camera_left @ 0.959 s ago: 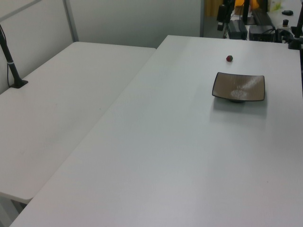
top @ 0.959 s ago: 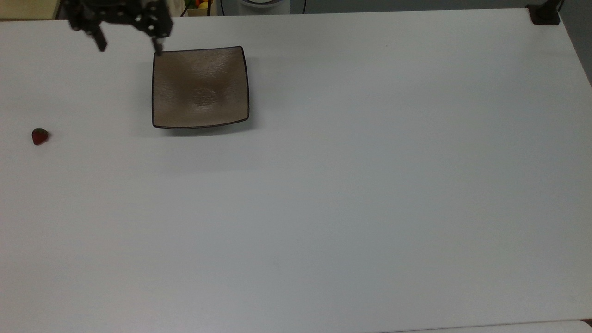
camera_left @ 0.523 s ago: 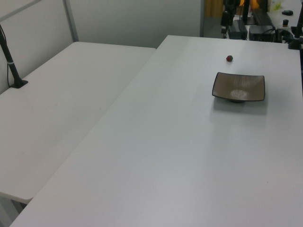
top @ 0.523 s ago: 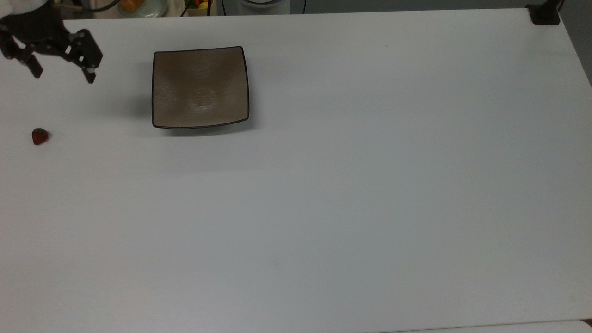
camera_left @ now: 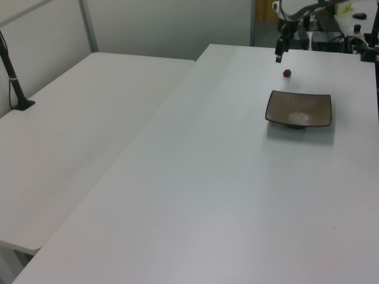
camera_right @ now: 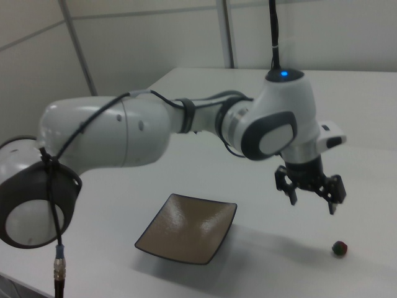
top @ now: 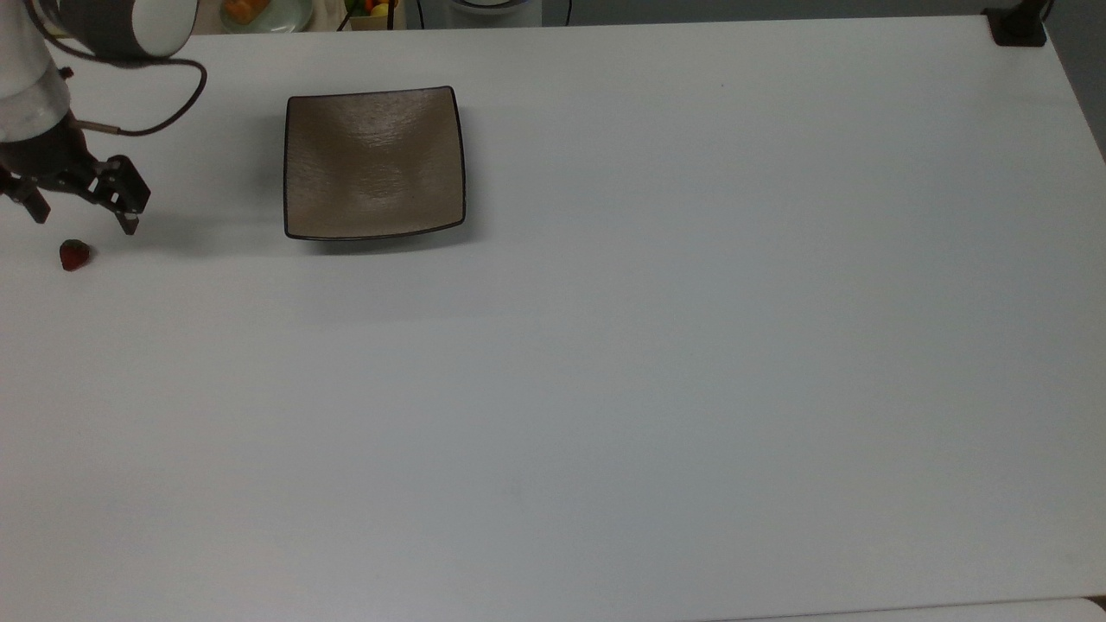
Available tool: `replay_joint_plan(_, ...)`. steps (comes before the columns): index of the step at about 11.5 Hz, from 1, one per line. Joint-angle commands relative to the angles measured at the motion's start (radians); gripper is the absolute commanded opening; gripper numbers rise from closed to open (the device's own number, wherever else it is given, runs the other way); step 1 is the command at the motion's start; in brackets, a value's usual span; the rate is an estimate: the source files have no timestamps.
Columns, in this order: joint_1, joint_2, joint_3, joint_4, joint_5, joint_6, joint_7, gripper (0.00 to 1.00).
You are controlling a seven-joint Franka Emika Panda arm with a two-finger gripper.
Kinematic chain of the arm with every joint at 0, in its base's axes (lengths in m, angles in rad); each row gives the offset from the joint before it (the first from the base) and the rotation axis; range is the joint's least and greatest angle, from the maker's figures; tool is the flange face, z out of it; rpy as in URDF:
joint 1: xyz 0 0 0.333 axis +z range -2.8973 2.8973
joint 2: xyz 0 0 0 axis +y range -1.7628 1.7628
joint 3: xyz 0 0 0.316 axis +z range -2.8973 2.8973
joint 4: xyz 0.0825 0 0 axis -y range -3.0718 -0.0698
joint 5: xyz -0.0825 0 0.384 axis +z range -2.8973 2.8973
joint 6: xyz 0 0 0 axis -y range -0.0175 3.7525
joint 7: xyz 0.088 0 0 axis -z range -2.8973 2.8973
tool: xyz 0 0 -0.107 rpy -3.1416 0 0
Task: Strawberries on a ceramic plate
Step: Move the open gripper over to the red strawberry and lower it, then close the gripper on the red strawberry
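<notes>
My jaws stand wide apart with nothing between them. The gripper hangs above the table, close to the strawberry, which lies just below it in the top view, near the top view's left edge. In the right view the gripper sits up and to the left of the strawberry, clear of it. In the left view the gripper hovers beyond the strawberry. The plate rests on the table with nothing on it, well to the top view's right of the strawberry. I see the plate and in the other views too. I can read no brand, label or writing anywhere.
</notes>
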State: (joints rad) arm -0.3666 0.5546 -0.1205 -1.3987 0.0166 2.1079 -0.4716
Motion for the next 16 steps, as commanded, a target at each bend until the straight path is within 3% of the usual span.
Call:
replay_joint_plan(1, -0.025, 0.047, -0.002, -0.008, -0.006, 0.079, -0.053, 1.00)
replay_joint_plan(8, -0.051, 0.120, -0.008, -0.025, -0.029, 0.188, -0.065, 0.96)
replay_joint_plan(11, -0.058, 0.120, -0.008, -0.039, -0.035, 0.190, -0.160, 0.66)
replay_joint_plan(13, -0.060, 0.120, -0.008, -0.040, -0.037, 0.188, -0.177, 0.25)
replay_joint_plan(14, -0.060, 0.120, -0.010, -0.040, -0.037, 0.188, -0.180, 0.11)
replay_joint_plan(16, -0.060, 0.116, -0.010, -0.039, -0.035, 0.187, -0.180, 0.06)
